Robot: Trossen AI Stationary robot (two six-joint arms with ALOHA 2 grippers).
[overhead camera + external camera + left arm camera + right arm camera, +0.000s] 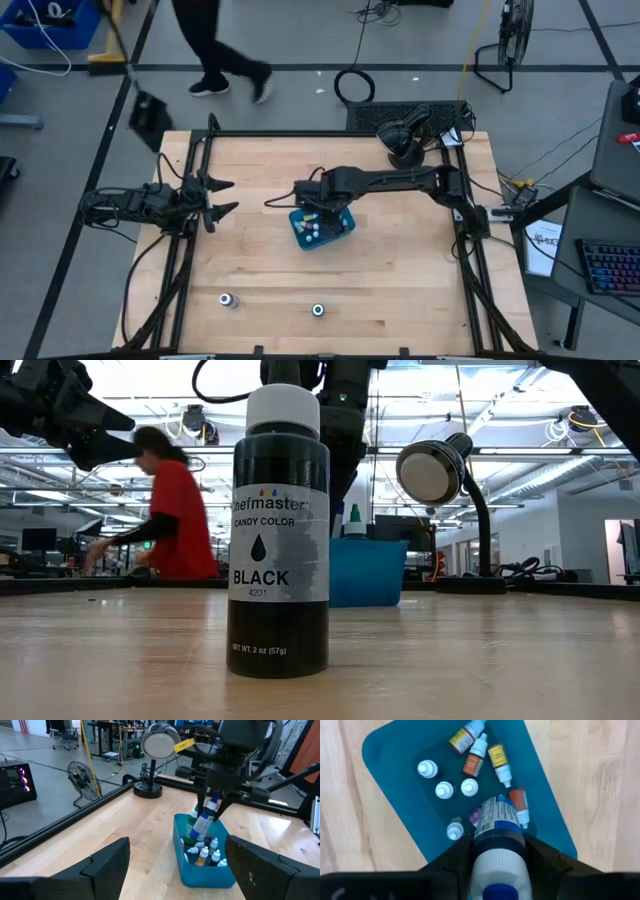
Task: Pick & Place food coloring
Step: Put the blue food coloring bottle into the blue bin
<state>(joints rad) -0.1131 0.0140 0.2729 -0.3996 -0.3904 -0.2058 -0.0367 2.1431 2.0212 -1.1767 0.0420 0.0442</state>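
Blue bottle [496, 827] base hidden by right tool [495, 857]; person [170, 520] blurred, tray [368, 572] half-hidden.

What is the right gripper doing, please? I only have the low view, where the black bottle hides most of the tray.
Observer: The right gripper holds a blue-tipped bottle above the teal tray.
Operator: Thank you. Is the tray empty?
Observer: No, several small bottles are already in it.
Operator: And the left arm?
Observer: The left gripper hovers open over the left side of the table, holding nothing.
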